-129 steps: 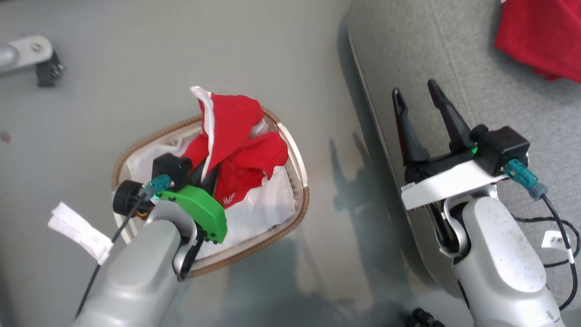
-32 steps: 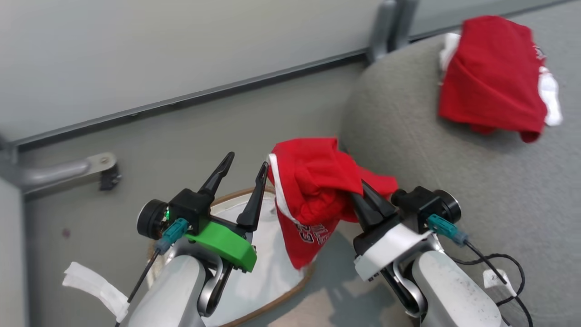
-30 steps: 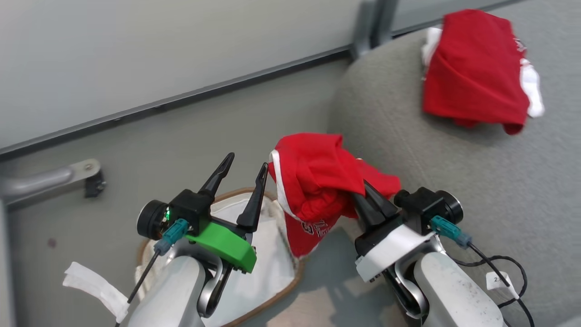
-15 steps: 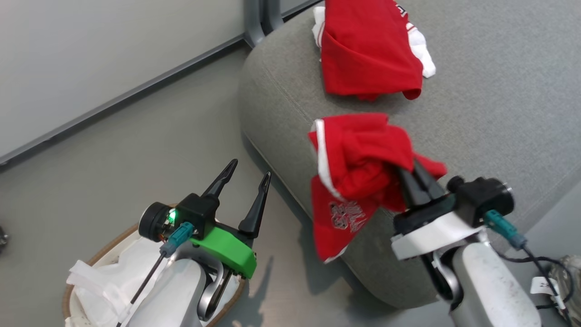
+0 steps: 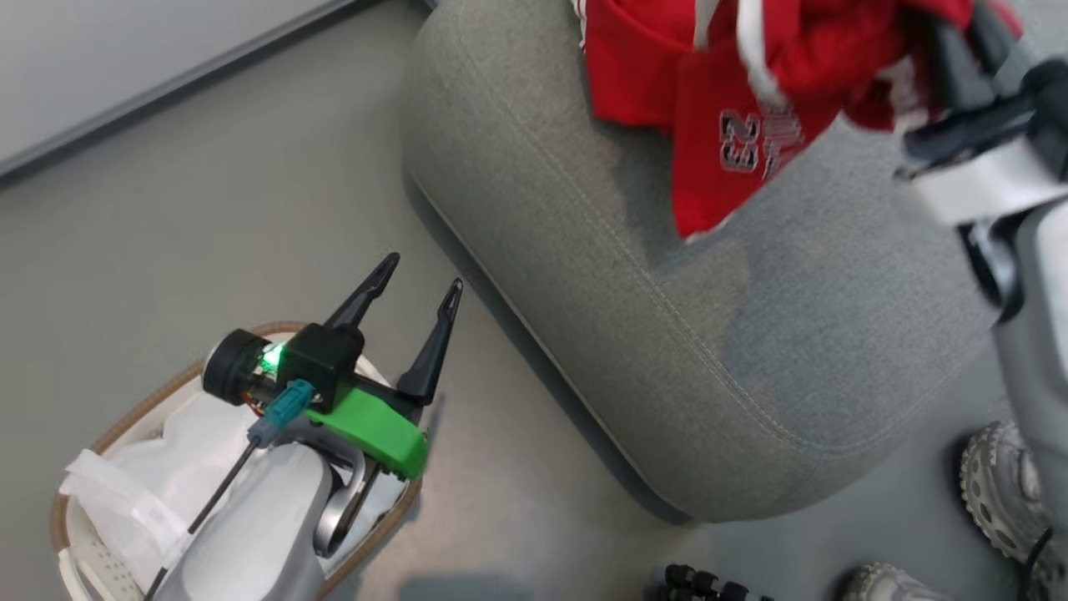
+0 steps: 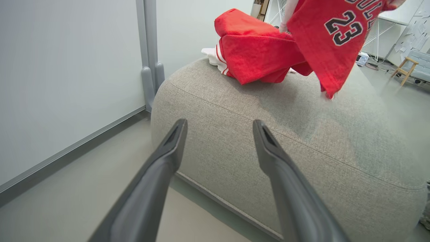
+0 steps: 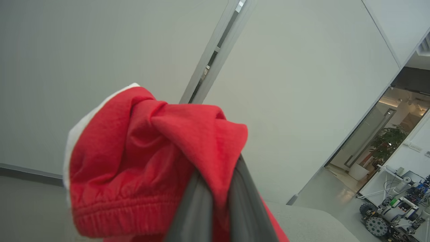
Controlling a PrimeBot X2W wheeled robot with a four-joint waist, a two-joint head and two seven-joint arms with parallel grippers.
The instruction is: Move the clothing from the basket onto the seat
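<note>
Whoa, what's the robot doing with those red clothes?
The robot is moving laundry. Its right gripper is shut on a red garment with the number 23, dangling it over the grey seat, beside another red garment already lying there. Its left gripper is open and empty near the basket on the floor, where a white liner shows.

My right gripper (image 5: 955, 50) stood open and empty over the edge of the large grey fabric-upholstered sofa (image 5: 667, 334). It has since clamped onto the bright red sportswear garment with white trim and a printed 23 (image 5: 751, 125) and carried it up over the sofa's seat, where it dangles. The garment has left the small oval white plastic basket with the brown woven rim (image 5: 125, 409) on the floor beside the sofa. My left gripper (image 5: 423, 274), earlier down in that basket with the garment, has let go and spread its fingers.
</note>
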